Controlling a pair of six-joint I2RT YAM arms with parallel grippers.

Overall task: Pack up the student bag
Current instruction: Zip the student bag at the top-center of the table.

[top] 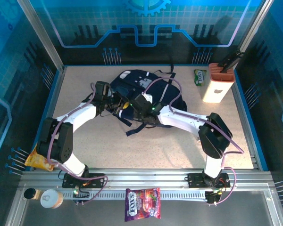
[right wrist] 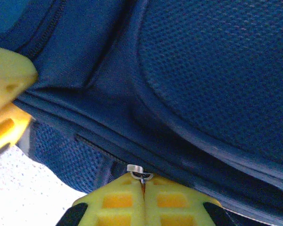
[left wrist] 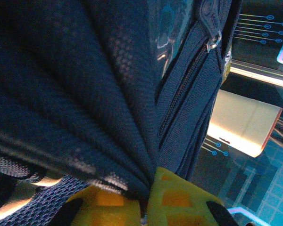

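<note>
Reaching inward, I see left jaws pinching student bag (top: 127, 80) fabric, right jaws clamped on a zip pull (right wrist: 140, 170), mostly hidden between them.

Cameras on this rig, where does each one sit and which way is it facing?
Top external: above and behind the arms, looking down at the table; both arms show, bases nearest, left gripper and right gripper at the student bag.
Left wrist: on the left arm, facing along its yellow fingers, pinched on a bag fold.
Right wrist: on the right arm, facing its yellow fingers, shut on a zipper pull.
Shared: every view shows the bag, both wrist views up close.
</note>
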